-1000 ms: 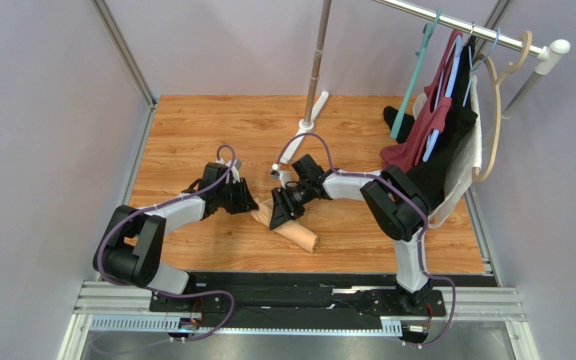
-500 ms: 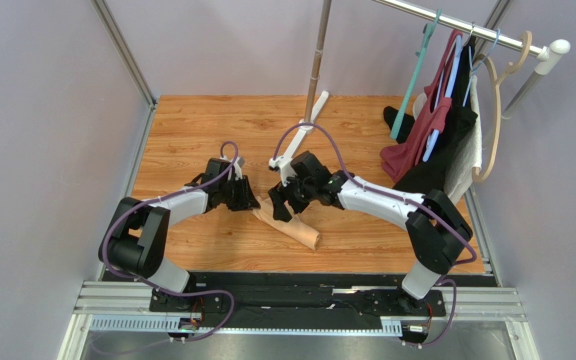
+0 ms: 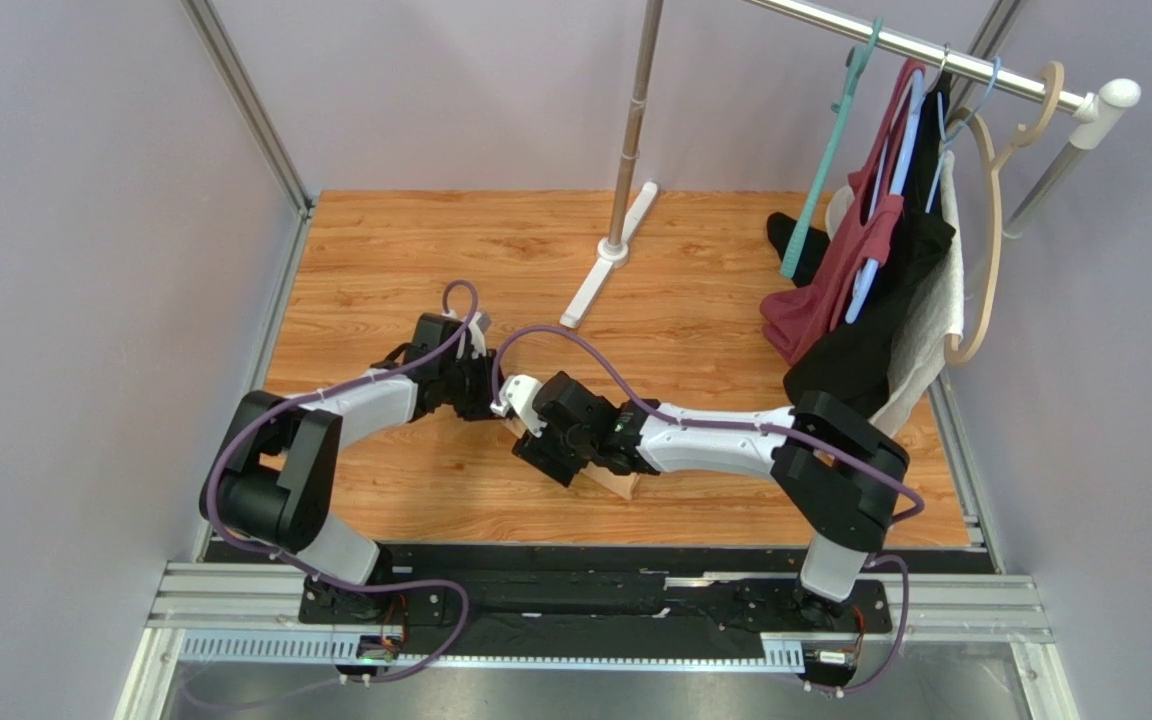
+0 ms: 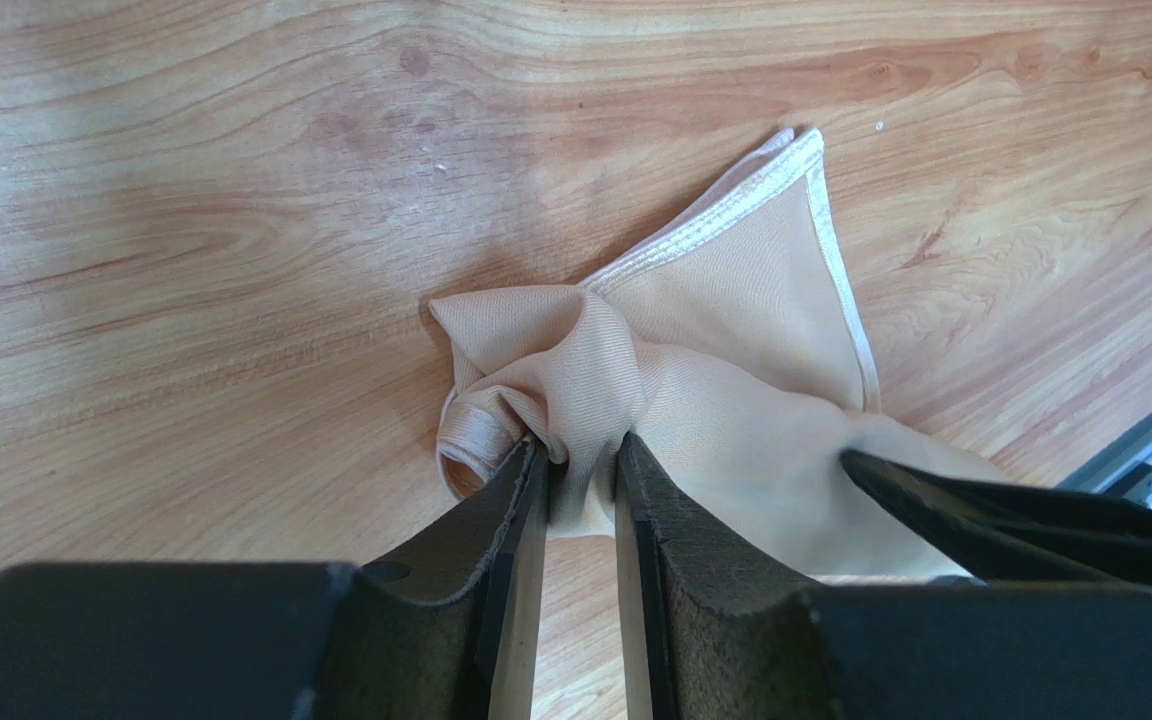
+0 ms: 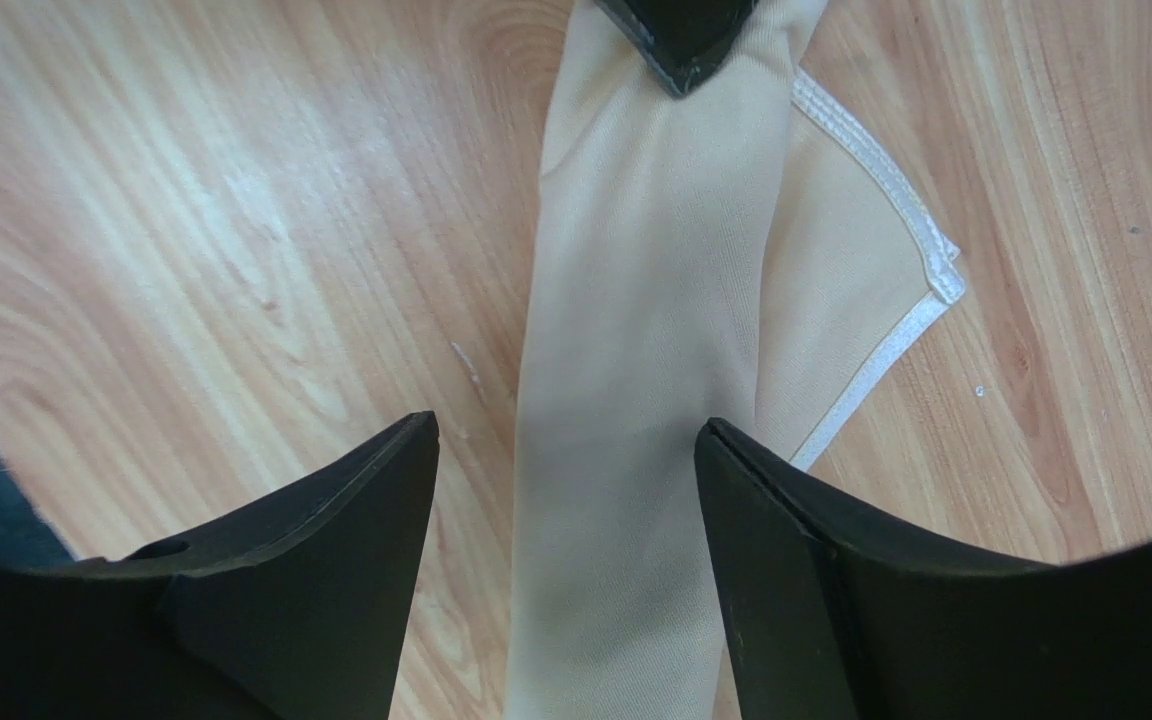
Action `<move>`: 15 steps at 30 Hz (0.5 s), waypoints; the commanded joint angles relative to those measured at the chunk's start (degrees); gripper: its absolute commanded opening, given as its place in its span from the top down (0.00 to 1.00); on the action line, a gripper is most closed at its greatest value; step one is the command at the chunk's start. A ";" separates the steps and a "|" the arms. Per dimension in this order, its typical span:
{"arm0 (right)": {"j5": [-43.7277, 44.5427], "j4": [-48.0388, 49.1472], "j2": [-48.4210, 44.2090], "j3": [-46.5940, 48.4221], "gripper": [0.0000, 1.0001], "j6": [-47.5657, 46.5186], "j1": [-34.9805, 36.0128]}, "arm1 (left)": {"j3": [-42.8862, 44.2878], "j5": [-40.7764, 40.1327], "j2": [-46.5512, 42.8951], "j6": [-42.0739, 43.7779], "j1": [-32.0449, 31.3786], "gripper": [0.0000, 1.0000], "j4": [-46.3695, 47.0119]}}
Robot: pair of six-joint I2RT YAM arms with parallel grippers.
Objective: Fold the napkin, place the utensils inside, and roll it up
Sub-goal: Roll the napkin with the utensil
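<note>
The peach-tan napkin point(image 3: 615, 482) lies rolled into a long tube on the wooden table, mostly covered by my arms in the top view. My left gripper point(image 3: 486, 395) is at the roll's far-left end. In the left wrist view it point(image 4: 579, 468) is shut on a bunched fold of the napkin point(image 4: 717, 338), beside the roll's open end. My right gripper point(image 3: 545, 446) is open over the roll's middle. In the right wrist view it point(image 5: 567, 450) straddles the napkin point(image 5: 642, 300), one finger on each side. No spoon is visible; it is hidden or out of view.
A metal pole with a long white foot point(image 3: 599, 282) stands at the back centre. Dark red, black and white garments point(image 3: 875, 278) hang on a rail at the right. A loose hemmed corner of the napkin point(image 5: 913, 285) sticks out beside the roll.
My right gripper has turned mostly in place over the roll's middle. My left gripper has stayed at the roll's end.
</note>
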 commanded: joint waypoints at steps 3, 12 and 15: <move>4.67 2.70 4.09 1.65 0.36 -3.15 0.42 | 1.30 -0.44 0.85 1.54 -0.02 0.71 -1.63; 3.10 2.44 8.05 1.47 0.53 0.01 -3.35 | 0.52 1.32 -0.90 1.63 -0.02 0.61 1.10; -1.55 -0.02 9.37 2.52 0.67 0.98 -5.46 | 0.25 -0.52 -4.49 0.93 -0.02 0.42 0.58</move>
